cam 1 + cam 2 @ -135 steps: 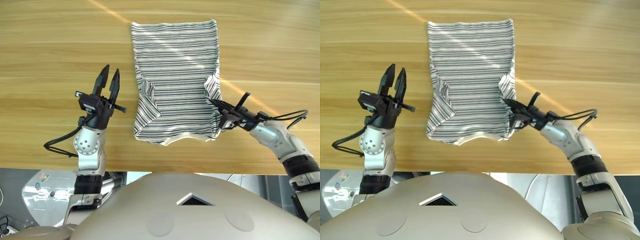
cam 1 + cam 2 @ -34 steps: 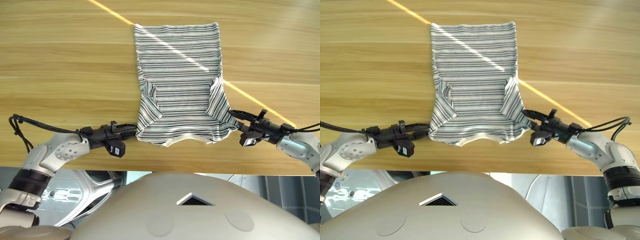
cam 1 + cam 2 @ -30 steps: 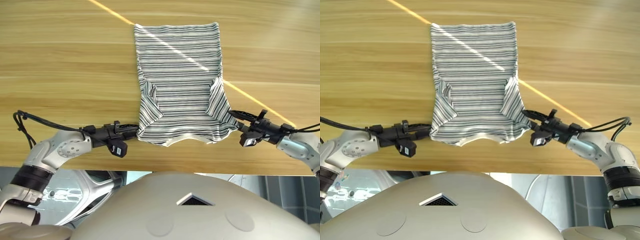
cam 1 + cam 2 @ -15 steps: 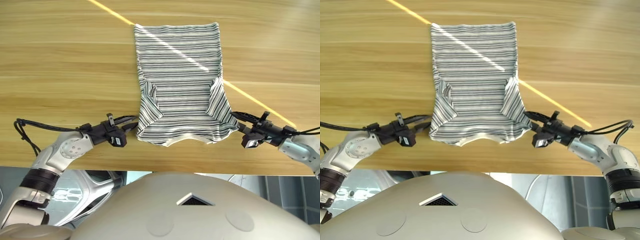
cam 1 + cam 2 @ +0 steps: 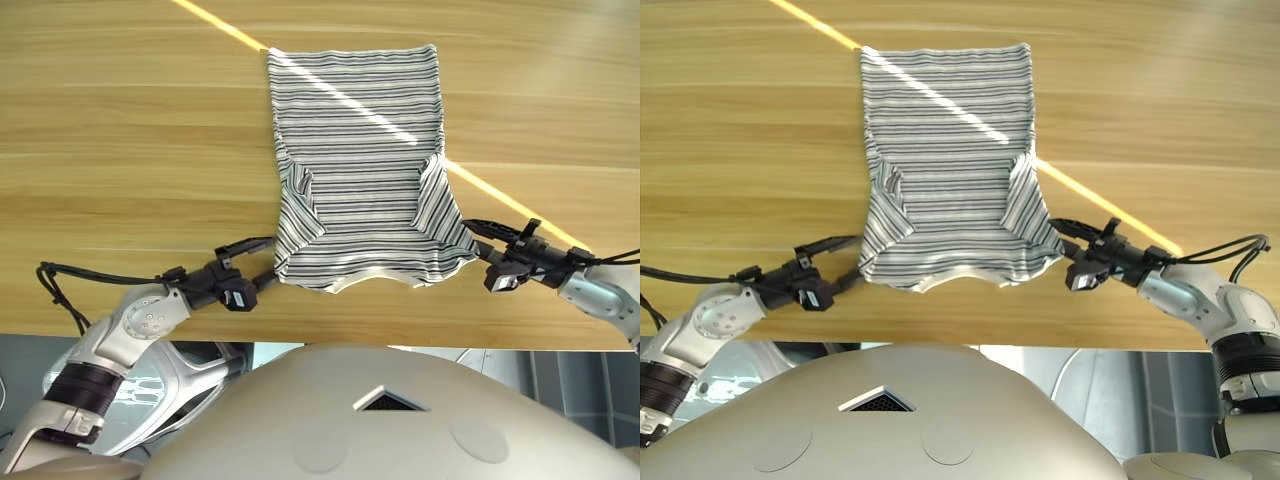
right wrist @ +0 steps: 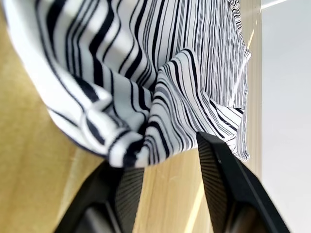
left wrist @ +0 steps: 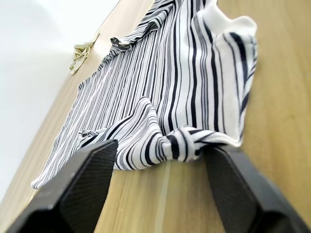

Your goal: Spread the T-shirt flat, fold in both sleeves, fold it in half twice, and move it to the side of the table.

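The T-shirt lay sleeves-in by the worktop's near edge. The left fingers stood apart around its near left corner, the right fingers apart around the right corner.

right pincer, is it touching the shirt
Touching. The right wrist view shows the shirt corner lying between the open right pincer fingers, with its hem resting on one finger.
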Robot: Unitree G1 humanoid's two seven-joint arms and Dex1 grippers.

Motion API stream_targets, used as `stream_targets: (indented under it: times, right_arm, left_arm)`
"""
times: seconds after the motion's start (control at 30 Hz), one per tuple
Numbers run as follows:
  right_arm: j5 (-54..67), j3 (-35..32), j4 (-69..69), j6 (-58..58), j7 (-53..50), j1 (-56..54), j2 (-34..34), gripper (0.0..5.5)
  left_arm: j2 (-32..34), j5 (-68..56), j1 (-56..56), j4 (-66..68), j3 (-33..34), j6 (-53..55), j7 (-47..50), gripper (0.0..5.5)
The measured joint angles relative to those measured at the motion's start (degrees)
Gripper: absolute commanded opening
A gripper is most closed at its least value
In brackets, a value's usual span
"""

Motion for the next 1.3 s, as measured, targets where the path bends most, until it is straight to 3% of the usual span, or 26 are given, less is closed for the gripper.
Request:
stream_targets:
  times: [0.2,0.4,0.8,0.93,1.2,1.3]
  right_arm:
    - [0.2,0.7,0.9,0.1,0.2,-1.3,0.6,1.89]
    - [0.4,1.4,0.5,0.1,0.2,-1.7,1.7,1.89]
    - [2.4,0.4,-1.9,0.0,1.7,1.8,-0.5,1.89]
    - [2.5,0.3,-3.1,0.0,3.7,1.7,-1.2,1.89]
    - [2.6,0.7,-6.0,-0.6,7.3,3.4,-1.2,0.27]
    - [2.6,0.6,-6.6,-0.6,7.7,4.3,-1.3,0.0]
  left_arm:
    - [1.5,11.3,-5.4,-1.6,-0.5,-1.0,1.7,3.23]
    - [2.2,12.2,-11.8,3.2,-2.5,-2.7,1.8,3.23]
    - [4.7,12.3,-11.7,5.7,-5.1,-6.7,2.1,0.99]
    - [5.8,12.5,-11.6,4.7,-5.3,-6.9,1.7,0.59]
    - [5.9,12.3,-13.5,5.2,-6.3,-8.0,1.7,0.04]
    - [5.9,12.3,-14.1,5.5,-6.7,-8.3,1.7,0.03]
